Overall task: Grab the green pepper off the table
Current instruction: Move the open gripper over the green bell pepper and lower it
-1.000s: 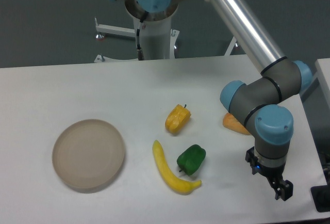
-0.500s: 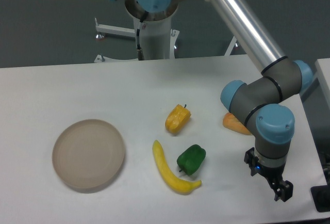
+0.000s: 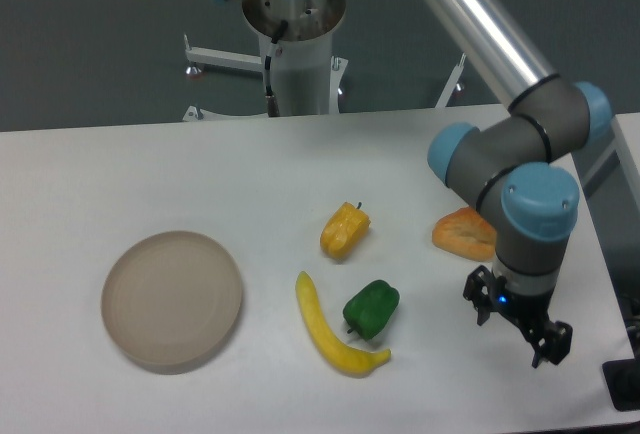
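Observation:
The green pepper (image 3: 371, 308) lies on the white table (image 3: 150, 164), just right of a yellow banana. It is glossy, dark green and lumpy, and nothing touches it except perhaps the banana's side. My gripper (image 3: 515, 330) hangs at the table's right side, well to the right of the pepper and apart from it. Its two black fingers are spread wide with nothing between them, so it is open.
A yellow banana (image 3: 328, 329) curves along the pepper's left and front. A yellow pepper (image 3: 344, 231) sits behind them, an orange-brown piece (image 3: 463, 235) of bread lies beside my arm's wrist (image 3: 535, 224), and a beige plate (image 3: 172, 299) rests at the left.
The wrist has turned and shifted slightly up and left, uncovering more of the orange piece. The fingers now show spread apart. The green pepper has not moved.

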`<state>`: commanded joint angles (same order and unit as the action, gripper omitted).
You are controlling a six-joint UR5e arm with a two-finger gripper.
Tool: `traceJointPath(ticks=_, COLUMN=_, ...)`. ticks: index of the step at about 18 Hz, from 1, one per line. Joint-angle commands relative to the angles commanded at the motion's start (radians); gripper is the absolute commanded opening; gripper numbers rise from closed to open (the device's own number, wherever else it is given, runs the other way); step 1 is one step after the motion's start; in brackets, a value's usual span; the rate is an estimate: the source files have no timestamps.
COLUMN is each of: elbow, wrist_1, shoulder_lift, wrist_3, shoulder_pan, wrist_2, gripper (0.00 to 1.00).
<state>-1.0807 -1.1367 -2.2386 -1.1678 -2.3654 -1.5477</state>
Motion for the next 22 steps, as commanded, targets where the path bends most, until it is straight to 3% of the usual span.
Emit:
traceJointPath(ticks=2, elbow=-0.05, wrist_1=0.0, shoulder_lift=0.039, wrist_3=0.02, shoulder_pan=0.002, wrist_2=-0.002, gripper=1.0)
traceJointPath(ticks=6, elbow=-0.128, wrist_1=0.0, shoulder_lift=0.062, wrist_3=0.14, shoulder_pan=0.021, wrist_2=0.024, gripper=1.0)
traceJointPath(ticks=11, elbow=-0.203, wrist_1=-0.002, shoulder_lift=0.063, wrist_3=0.171, shoulder_pan=0.026, wrist_2=0.174, gripper=1.0)
traceJointPath(ticks=14, elbow=-0.22, wrist_1=-0.005, shoulder_lift=0.062, wrist_3=0.174, shoulder_pan=0.026, wrist_2=0.227, gripper=1.0)
traceJointPath(ticks=22, elbow=-0.255, wrist_1=0.005, shoulder_lift=0.059, wrist_3=0.175, shoulder_pan=0.041, wrist_2=0.227, gripper=1.0)
